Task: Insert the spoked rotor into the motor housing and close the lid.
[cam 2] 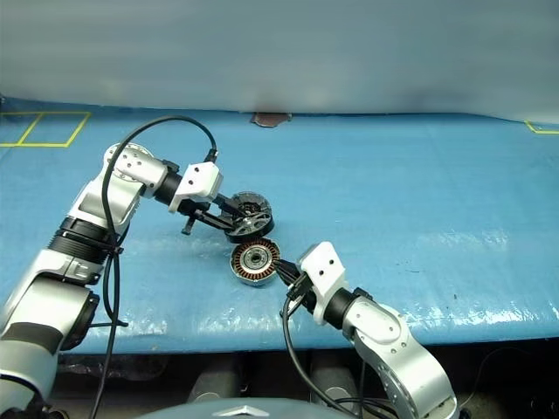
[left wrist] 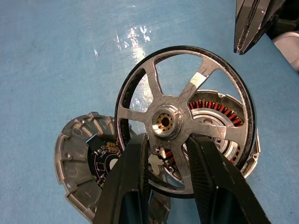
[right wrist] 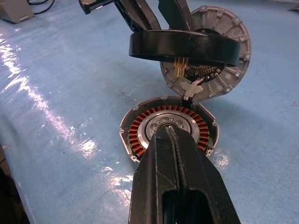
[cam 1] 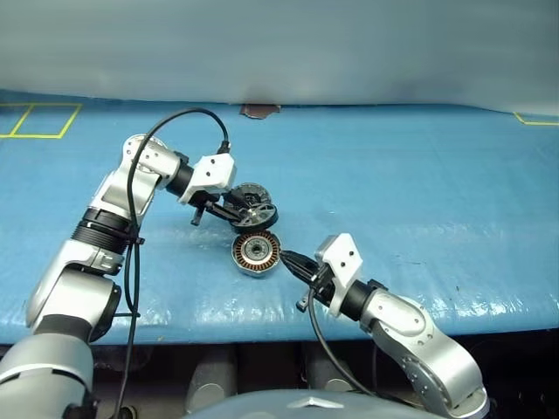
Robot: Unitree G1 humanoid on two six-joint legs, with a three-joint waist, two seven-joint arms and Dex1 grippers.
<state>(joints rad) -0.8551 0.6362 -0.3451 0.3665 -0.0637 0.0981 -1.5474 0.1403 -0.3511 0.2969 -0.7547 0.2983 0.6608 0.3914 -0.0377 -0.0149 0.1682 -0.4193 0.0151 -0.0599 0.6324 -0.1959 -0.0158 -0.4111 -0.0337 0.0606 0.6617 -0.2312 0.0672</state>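
The motor housing (cam 1: 256, 252) lies flat on the blue table, its copper windings (right wrist: 140, 133) ringing a silver hub. The lid (right wrist: 240, 42) stands open behind it, joined at the housing's far edge, dark inner face toward me. My left gripper (left wrist: 169, 139) is shut on the spoked rotor (left wrist: 154, 79), one finger on each side of a spoke by the hub. The rotor (cam 1: 255, 216) hangs tilted just above the housing, in front of the lid. My right gripper (cam 1: 288, 259) is shut, with its tips at the housing's right edge; whether they touch it I cannot tell.
A blue sheet covers the table (cam 1: 419, 192), with yellow tape marks at the far left (cam 1: 39, 120) and far right corners. A small brown patch (cam 1: 260, 110) sits at the back edge. A black cable (cam 1: 188, 113) loops over my left arm.
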